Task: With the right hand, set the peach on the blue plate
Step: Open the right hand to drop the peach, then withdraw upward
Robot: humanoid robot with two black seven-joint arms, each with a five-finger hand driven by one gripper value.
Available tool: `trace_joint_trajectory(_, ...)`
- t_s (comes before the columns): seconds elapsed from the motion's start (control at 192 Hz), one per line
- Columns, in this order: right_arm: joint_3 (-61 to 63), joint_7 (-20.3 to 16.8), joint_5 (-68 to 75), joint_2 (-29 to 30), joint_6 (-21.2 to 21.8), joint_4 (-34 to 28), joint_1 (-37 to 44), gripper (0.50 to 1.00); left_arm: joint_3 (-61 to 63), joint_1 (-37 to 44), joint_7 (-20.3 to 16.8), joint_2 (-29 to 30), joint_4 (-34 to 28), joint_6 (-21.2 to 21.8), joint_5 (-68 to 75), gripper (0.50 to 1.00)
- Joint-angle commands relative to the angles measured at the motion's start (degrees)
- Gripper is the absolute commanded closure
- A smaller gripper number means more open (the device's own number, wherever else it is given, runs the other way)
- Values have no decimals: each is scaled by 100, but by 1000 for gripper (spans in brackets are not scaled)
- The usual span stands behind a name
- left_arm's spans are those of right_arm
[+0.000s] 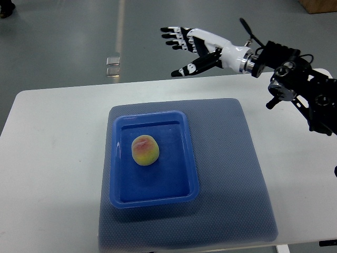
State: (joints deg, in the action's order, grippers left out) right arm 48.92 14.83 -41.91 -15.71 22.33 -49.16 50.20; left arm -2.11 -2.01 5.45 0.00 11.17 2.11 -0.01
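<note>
Spanning nearly the whole lower frame, a white table [52,158] with rounded corners; its far edge runs just under the grey floor [63,42] in the upper part. Wide bare margins show left and right of the mat, a narrower one beyond it.

Blue-grey mat [237,174], square with soft corners, dimpled weave, lying flat at frame centre and reaching close to the table's near edge.

Blue plate [118,158], really a shallow rectangular tray of glossy plastic with a raised rim, sits on the mat's left half, close to its left and far edges. Open mat to its right.

Right arm enters from the right edge, black jointed links at upper right. Right hand [197,47], white shell with black finger segments, hangs over the table's far edge in upper centre, fingers spread and empty, well apart from the tray.

Peach [145,149], round, yellow with a pink blush, rests in the tray's upper-left part, clear of the rim.
</note>
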Motion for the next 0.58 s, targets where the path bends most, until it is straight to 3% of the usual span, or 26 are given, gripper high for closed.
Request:
trace_joint_trajectory(0.0, 785, 2, 1484, 69, -27, 205, -661, 560, 0, -1, 0, 0, 8, 0, 9, 500)
trace_joint_trajectory(0.026, 785, 2, 1484, 69, -27, 205, -661, 560, 0, -1, 0, 0, 8, 0, 9, 500)
trace_joint_trajectory(0.031, 1038, 2, 2371, 156, -53, 440, -1044, 560, 0, -10, 0, 0, 16, 0, 9, 500)
trace_joint_trajectory(0.042, 1049, 2, 2537, 191, -71, 486, -1100, 560, 0, -1, 0, 0, 17, 0, 9, 500)
trace_joint_trajectory(0.14, 1111, 19, 3285, 604, -150, 812, -1320, 560, 0, -1, 0, 0, 17, 0, 9, 500)
trace_joint_trajectory(0.577, 1119, 195, 3400, 991, -168, 1005, -1487, 560, 9, -1, 0, 0, 17, 0, 9, 500)
